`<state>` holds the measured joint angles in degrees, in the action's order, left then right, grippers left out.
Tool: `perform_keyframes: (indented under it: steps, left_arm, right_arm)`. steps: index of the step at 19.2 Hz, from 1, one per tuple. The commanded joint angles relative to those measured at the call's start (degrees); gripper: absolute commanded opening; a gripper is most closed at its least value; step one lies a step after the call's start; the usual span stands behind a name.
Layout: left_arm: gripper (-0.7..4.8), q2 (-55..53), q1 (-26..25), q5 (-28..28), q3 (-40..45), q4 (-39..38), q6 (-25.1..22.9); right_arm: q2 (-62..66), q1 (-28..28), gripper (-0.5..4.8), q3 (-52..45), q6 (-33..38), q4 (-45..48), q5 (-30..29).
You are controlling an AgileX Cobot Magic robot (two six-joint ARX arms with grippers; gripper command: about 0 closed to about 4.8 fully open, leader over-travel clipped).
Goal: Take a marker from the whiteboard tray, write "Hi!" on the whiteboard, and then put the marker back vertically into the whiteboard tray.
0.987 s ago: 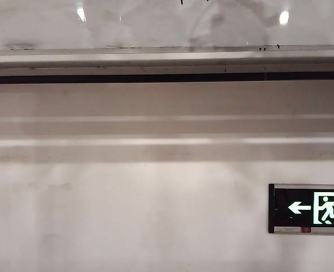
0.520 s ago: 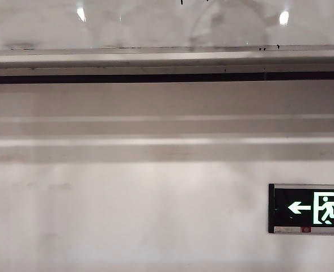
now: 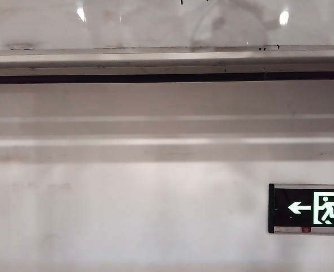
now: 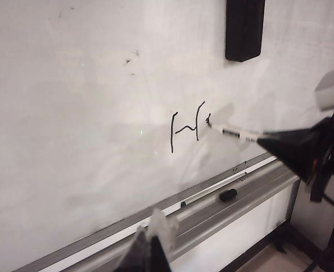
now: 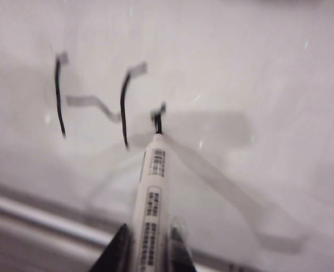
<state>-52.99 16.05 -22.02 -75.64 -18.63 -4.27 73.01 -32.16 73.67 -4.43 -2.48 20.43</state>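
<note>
The whiteboard (image 4: 87, 102) is shown glossy and faintly smudged, bearing a black "H" (image 4: 185, 126) drawn as two upright strokes joined by a wavy bar. The marker (image 4: 235, 134) is seen held by the right gripper (image 5: 148, 249), its white barrel clenched between the two dark fingers (image 5: 117, 252); the tip is set against the board just beside the second upright of the "H", where a short black mark (image 5: 157, 116) has been laid down. In the left wrist view the right gripper appears as a dark cone-shaped body at the edge of the frame, with the marker projecting from it toward the writing.

The left gripper (image 4: 151, 249) is seen low, near the whiteboard tray (image 4: 252, 190), well apart from the writing; its fingers stand close together with nothing visible between them, though whether they are fully clenched cannot be told. On the tray a second pen (image 4: 209, 199) with a black cap is seen lying flat along the ledge. A black eraser (image 4: 244, 28) is fixed to the board above the writing.

In the exterior view only the lower strip of the whiteboard, the tray, its dark band beneath, the wall and a green exit sign (image 3: 308, 208) are shown; neither gripper is in that frame.
</note>
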Motion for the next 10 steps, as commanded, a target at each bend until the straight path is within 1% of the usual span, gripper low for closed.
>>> perform_keyframes:
  steps: [1,6,7,10]
  left_arm:
    - [-0.06,0.15,-0.07,-0.26,-0.28,1.16,0.0]
    - [-0.06,0.15,-0.07,-0.26,-0.28,1.14,0.0]
    - [-0.06,0.17,-0.07,-0.26,-0.28,1.14,0.0]
    - [-0.06,0.17,-0.07,-0.26,-0.28,1.14,0.02]
  right_arm:
    - [-0.09,0.0,-0.05,0.22,-0.09,-1.79,0.46]
    - [0.26,0.0,-0.05,0.24,-0.09,-2.78,0.22]
    - [-0.59,-0.11,-0.05,0.26,-0.11,-1.7,-1.31]
    - [-3.02,-0.22,-0.05,0.26,-0.15,1.11,-1.55]
